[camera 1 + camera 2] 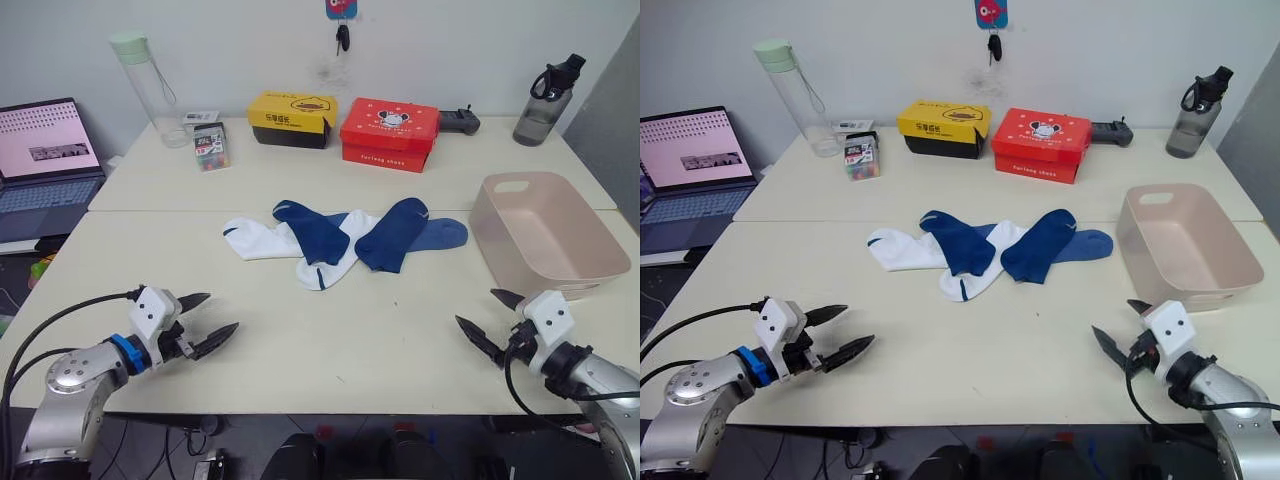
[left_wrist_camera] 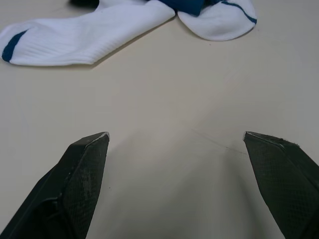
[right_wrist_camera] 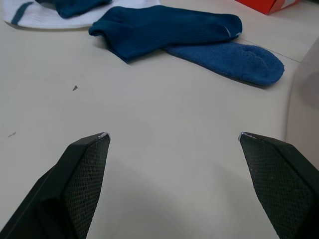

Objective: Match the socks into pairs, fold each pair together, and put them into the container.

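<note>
Several socks lie in an overlapping heap mid-table: a white sock (image 1: 256, 239) at the left, a dark navy sock (image 1: 312, 230) over it, a second white sock (image 1: 335, 262), another navy sock (image 1: 393, 234) and a medium blue sock (image 1: 440, 234) at the right. The pale pink container (image 1: 545, 232) stands empty at the right. My left gripper (image 1: 207, 320) is open near the front left edge, well short of the heap. My right gripper (image 1: 487, 318) is open at the front right, just in front of the container. In the right wrist view the navy sock (image 3: 164, 30) and blue sock (image 3: 227, 58) lie ahead.
At the back stand a yellow box (image 1: 291, 118), a red box (image 1: 390, 133), a clear bottle (image 1: 148, 85), a small card pack (image 1: 210, 146) and a dark bottle (image 1: 547, 98). A laptop (image 1: 42, 165) sits far left. A seam (image 1: 180, 210) joins two tables.
</note>
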